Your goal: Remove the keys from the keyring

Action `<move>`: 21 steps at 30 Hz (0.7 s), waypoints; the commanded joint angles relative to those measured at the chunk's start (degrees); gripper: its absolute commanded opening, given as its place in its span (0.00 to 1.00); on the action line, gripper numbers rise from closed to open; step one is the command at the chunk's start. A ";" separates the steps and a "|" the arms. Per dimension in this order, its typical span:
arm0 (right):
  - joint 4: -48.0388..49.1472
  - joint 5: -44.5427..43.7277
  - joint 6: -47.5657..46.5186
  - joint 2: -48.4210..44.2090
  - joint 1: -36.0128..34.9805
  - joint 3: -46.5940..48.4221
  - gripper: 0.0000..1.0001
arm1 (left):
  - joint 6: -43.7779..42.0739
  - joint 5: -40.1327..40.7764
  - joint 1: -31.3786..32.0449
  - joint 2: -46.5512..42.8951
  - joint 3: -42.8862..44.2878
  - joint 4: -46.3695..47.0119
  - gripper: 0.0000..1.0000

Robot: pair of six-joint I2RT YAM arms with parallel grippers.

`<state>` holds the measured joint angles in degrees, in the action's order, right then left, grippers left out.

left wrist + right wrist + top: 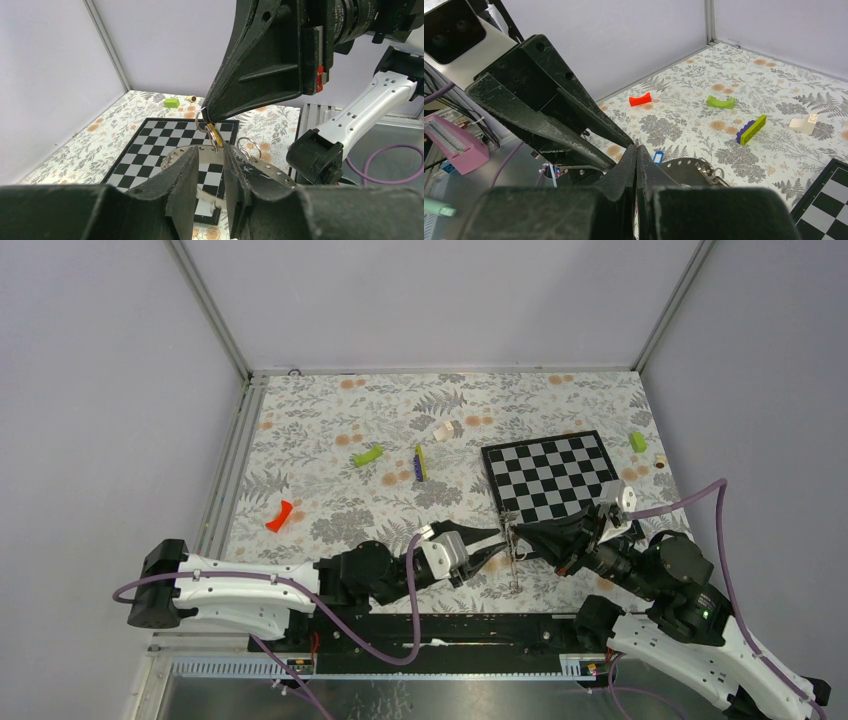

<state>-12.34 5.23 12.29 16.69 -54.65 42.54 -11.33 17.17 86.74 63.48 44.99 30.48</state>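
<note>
The keyring [272, 173], a silvery hoop with small holes, hangs in the air between my two grippers and looks dark in the right wrist view [691, 167]. My left gripper [211, 151] has its fingers partway open at the hoop's band, near the table's front edge [503, 546]. My right gripper [636, 148] is shut on a small split ring that carries a yellow-tagged key [216, 134], just above the hoop. A blue-tagged key [657, 156] and a loose split ring [248, 147] hang from the hoop. A bare key [210, 196] dangles below between the left fingers.
The chessboard [550, 478] lies just behind the grippers. Lime-green blocks [367, 455] [637, 441], a purple and yellow stick [420, 462], a red piece [280, 516] and a white piece [445, 430] lie scattered on the floral cloth.
</note>
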 commanded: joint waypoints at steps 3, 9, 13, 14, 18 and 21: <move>5.04 1.95 0.23 -0.78 0.16 1.42 0.00 | 0.73 1.65 0.18 0.10 1.61 4.47 0.31; 5.41 2.32 0.44 -0.69 0.16 1.18 0.00 | 0.86 0.74 0.18 0.41 1.66 4.93 0.32; 5.72 2.53 0.53 -0.61 0.16 1.13 0.00 | 0.87 0.23 0.18 0.76 1.69 5.10 0.33; 5.78 2.66 0.54 -0.60 0.16 1.14 0.00 | 0.90 0.22 0.18 0.93 1.78 5.11 0.33; 5.83 3.00 0.71 -0.68 0.16 1.16 0.00 | 0.79 0.28 0.18 0.96 1.55 5.25 0.33; 5.89 3.42 0.73 -0.76 0.16 1.05 0.00 | 0.87 0.41 0.18 0.92 1.29 5.45 0.33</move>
<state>-11.25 7.16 12.49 16.58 -54.65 42.54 -11.29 17.37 86.74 64.55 44.99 31.83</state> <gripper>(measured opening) 0.011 0.327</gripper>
